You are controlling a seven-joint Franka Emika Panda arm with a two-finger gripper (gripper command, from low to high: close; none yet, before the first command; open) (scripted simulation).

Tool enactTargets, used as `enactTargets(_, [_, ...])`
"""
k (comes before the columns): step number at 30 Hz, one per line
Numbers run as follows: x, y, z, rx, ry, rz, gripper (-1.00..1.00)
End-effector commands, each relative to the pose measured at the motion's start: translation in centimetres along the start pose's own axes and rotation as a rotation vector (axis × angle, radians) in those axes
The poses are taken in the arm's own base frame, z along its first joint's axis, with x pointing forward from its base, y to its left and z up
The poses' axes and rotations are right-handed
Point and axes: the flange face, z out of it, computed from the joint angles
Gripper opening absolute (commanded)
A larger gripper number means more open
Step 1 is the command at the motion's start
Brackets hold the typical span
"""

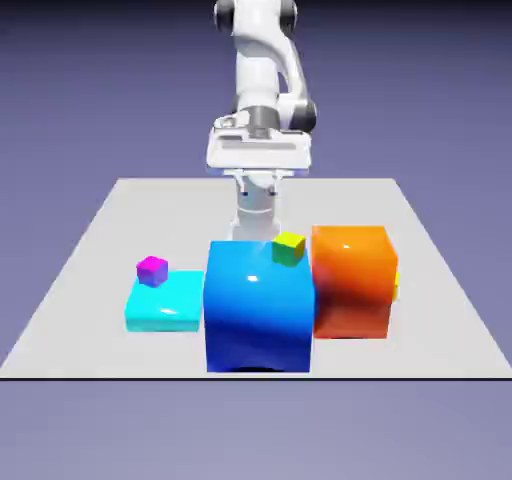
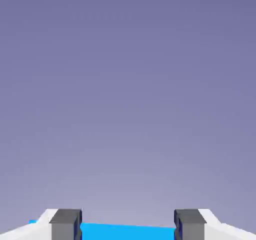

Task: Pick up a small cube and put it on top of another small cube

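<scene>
Fingers (image 2: 128, 225): spread, nothing between them. Landmark: orange block (image 1: 350, 283). Yellow cube (image 1: 395, 286): mostly hidden behind its edge, exterior view's right. Blue block (image 1: 259, 308): just left.

exterior view's right: small cube (image 1: 396, 286) — behind block (image 1: 351, 283) | left: second cube (image 1: 152, 271) — on slab (image 1: 165, 313)

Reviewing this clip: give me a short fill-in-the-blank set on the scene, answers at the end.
The magenta-purple small cube is by the ____ flat block.
The yellow-topped small cube shows ____ sides.
A sliver of yellow shows from behind the ____ big block.
Between the fingertips of the gripper, the hand view shows ____ at its bottom edge.

Missing words: cyan; green; orange; blue
</scene>
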Motion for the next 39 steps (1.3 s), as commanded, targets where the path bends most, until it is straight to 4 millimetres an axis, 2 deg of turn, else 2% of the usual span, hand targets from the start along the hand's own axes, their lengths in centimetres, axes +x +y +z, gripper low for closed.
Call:
enactTargets(1, [0.2,-0.3,-0.2,0.005,-0.027,0.049,0.0])
enactTargets(5, [-3.1,-4.0,2.8,-0.08,-0.206,-0.006,0.0])
enactTargets(10, [-9.1,-8.3,6.0,-0.207,-0.425,-0.107,0.0])
enactTargets(16, [-18.0,-12.4,8.3,-0.379,-0.668,-0.249,0.0])
enactTargets(22, [-28.0,-14.8,8.5,-0.574,-0.884,-0.416,0.0])
enactTargets(26, [-34.9,-15.5,7.7,-0.717,-1.009,-0.542,0.0])
enactTargets(30, [-42.1,-14.2,7.7,-0.868,-1.067,-0.754,0.0])
enactTargets(31, [-43.4,-13.8,7.9,-0.893,-1.068,-0.804,0.0])
enactTargets(39, [-47.5,-9.9,12.4,-0.842,-0.948,-1.159,0.0])
